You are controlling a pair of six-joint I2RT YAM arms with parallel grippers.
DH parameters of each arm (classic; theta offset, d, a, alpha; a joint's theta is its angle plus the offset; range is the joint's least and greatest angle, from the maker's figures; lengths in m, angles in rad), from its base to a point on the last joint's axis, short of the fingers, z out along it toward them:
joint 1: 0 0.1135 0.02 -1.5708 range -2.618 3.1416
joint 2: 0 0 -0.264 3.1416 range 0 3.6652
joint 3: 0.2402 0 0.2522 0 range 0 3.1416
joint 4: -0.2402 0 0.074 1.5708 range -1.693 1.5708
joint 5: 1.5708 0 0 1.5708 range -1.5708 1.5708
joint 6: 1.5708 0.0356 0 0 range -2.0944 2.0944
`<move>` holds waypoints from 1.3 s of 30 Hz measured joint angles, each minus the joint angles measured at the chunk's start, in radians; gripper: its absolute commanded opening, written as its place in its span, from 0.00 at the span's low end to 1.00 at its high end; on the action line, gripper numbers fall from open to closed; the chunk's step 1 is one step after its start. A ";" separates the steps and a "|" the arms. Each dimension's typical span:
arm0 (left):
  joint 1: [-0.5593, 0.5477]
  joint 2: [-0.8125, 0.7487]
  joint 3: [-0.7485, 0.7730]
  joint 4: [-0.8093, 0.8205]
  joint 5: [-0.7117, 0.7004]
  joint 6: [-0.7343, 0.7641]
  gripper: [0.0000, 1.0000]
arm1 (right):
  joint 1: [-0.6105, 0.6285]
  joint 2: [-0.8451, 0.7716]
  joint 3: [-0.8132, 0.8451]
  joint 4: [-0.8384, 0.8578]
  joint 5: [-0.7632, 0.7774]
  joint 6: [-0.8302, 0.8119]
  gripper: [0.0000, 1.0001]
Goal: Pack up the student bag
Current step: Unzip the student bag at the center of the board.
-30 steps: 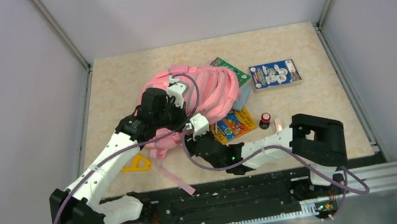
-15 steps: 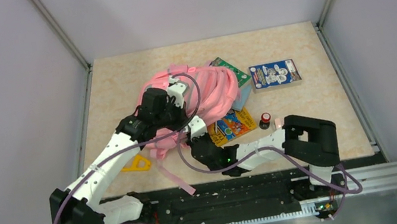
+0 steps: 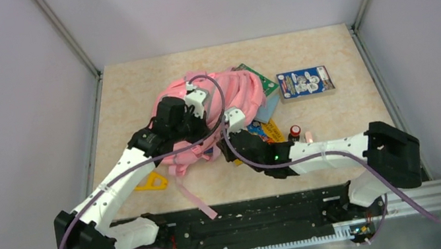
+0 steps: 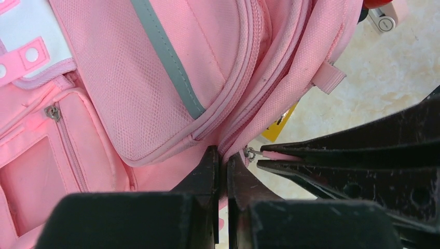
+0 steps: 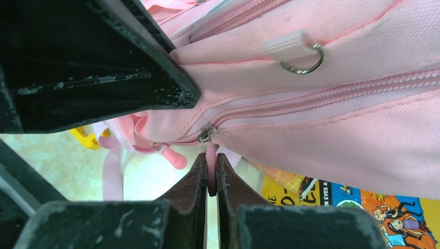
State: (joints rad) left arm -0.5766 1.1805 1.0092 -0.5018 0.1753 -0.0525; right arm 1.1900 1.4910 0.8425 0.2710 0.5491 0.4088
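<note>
The student bag (image 3: 236,92), pink with a grey-green stripe (image 4: 163,57), lies mid-table on its side. My left gripper (image 4: 222,155) is shut on a fold of pink fabric at the bag's zip edge. My right gripper (image 5: 210,171) is shut on a pink zipper pull (image 5: 210,155) that hangs from a metal slider (image 5: 206,134). In the left wrist view the right fingers (image 4: 358,155) reach in from the right, close beside my left jaws. From above, both grippers meet at the bag's near edge, left (image 3: 209,129) and right (image 3: 223,140).
A green book (image 3: 258,77) pokes out from the bag's far side, with a blue-white book (image 3: 305,82) to its right. A yellow-blue book (image 5: 363,205) lies under the bag. Also there: red-capped bottle (image 3: 295,132), yellow set square (image 3: 152,183), loose pink strap (image 3: 190,197).
My right arm has stretched forward and its jaws have shut on the zipper pull. The bag's near edge has shifted slightly. The left gripper has kept its hold.
</note>
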 measured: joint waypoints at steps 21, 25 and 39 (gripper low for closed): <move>-0.034 -0.007 0.002 -0.041 0.012 0.095 0.00 | -0.159 -0.195 0.005 -0.211 -0.223 -0.087 0.00; -0.051 -0.007 0.002 -0.042 0.003 0.118 0.00 | -0.159 -0.201 0.007 -0.232 -0.209 -0.129 0.00; -0.087 -0.036 0.002 -0.055 -0.231 0.177 0.00 | -0.429 -0.283 0.031 -0.339 -0.392 -0.171 0.00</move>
State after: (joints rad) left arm -0.6640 1.1442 1.0111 -0.5568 -0.0559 0.1246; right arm 0.7609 1.2083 0.8738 -0.0677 0.1574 0.2375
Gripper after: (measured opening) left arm 0.039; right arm 0.025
